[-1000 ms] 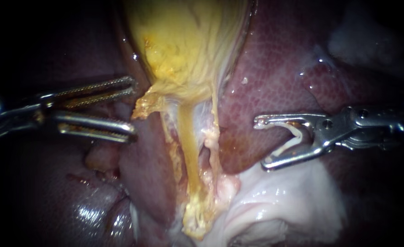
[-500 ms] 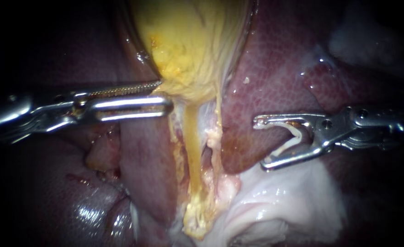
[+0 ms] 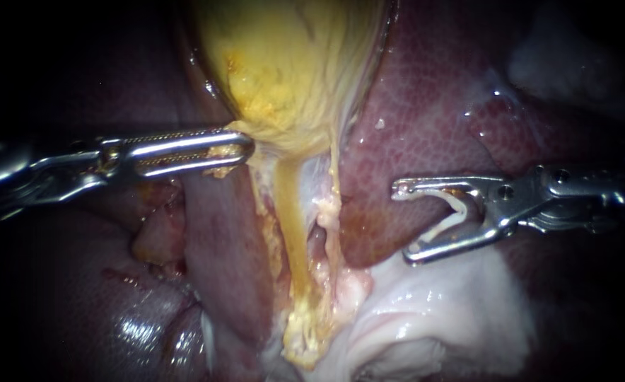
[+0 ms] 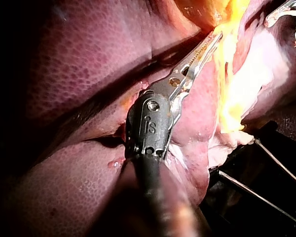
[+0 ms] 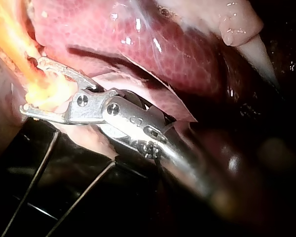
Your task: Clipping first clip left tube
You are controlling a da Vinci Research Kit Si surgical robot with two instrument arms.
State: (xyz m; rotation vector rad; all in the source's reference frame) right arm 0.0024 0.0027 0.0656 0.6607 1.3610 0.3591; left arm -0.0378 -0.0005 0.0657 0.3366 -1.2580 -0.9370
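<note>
Two instruments face each other across the middle of the endoscope view. The left instrument comes in from the left edge, its jaws drawn together on the ragged lower rim of the yellow gallbladder, and yellow shreds show in the slit between them. The right instrument comes in from the right edge, jaws wide apart, with a curved white clip sitting in the gap. The left tube is the yellow strand that runs from the gallbladder down the centre of the frame. It is bare along most of its length and well apart from the clip. A paler strand lies just to its right, and a stretch of bare liver separates that strand from the open tips. White tissue fills the lower right under the right instrument. Both shafts fade into darkness at the frame edges, and the tube's lower end is lost in frayed yellow tissue. In the left wrist view the left instrument points into glare, so its grip is hard to make out. In the right wrist view the right instrument stands open against the same glare, with thin rods crossing the dark beneath it.
</note>
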